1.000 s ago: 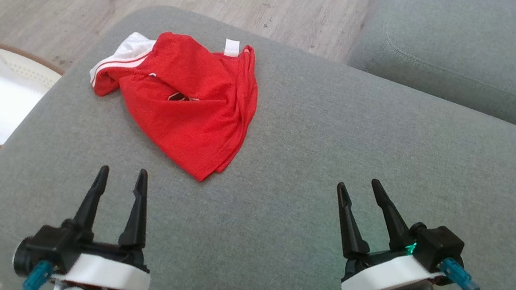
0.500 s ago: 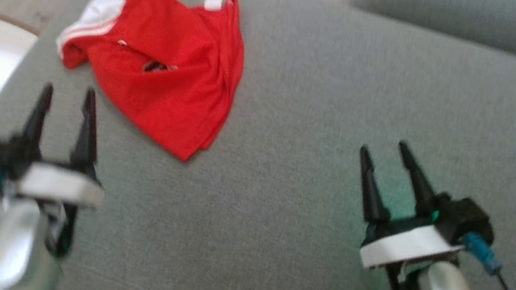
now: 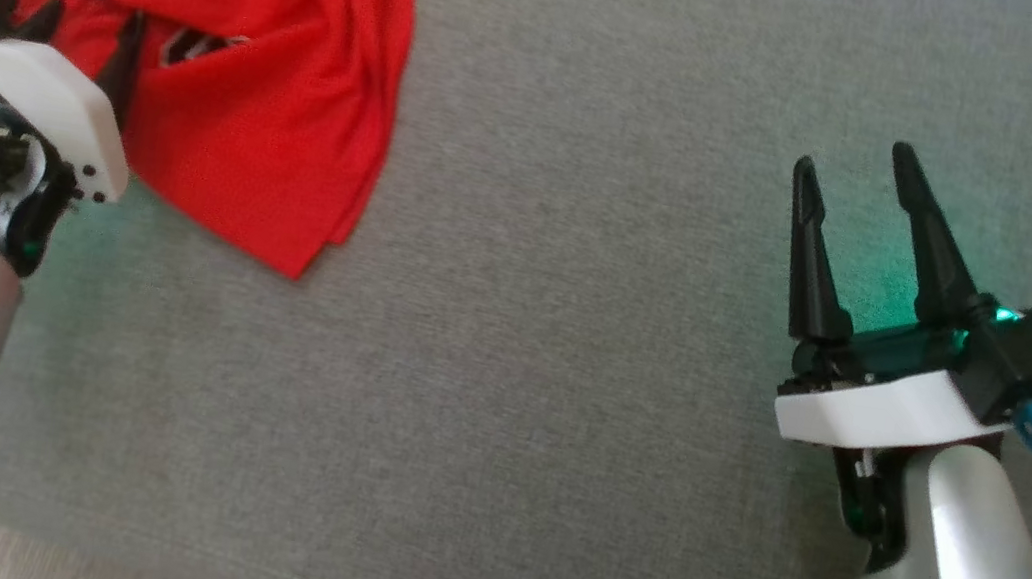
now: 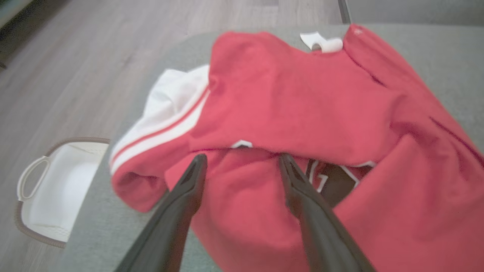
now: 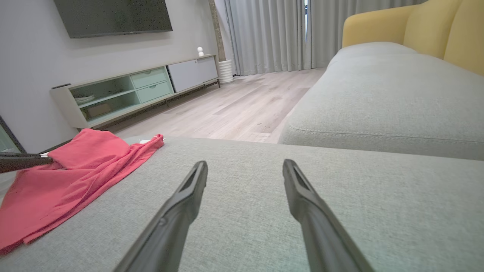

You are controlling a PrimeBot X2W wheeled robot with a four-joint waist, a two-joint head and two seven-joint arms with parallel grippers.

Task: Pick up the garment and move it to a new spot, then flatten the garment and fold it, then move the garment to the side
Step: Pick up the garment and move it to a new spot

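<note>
Red shirt (image 3: 281,95) crumpled on grey sofa (image 3: 513,380).
Over shirt, left tool (image 3: 88,32) wide open, gripping nothing; right tool (image 3: 852,160) wide open, empty, well apart.

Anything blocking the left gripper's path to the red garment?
Nothing visible. The left gripper is open, with its fingertips right at a fold of the red garment and only red cloth between and ahead of them. Contact can't be confirmed. The garment lies on the grey cushion.

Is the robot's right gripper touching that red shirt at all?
Apart. In the head view the right gripper is open over bare grey cushion, well clear of the red shirt.
</note>
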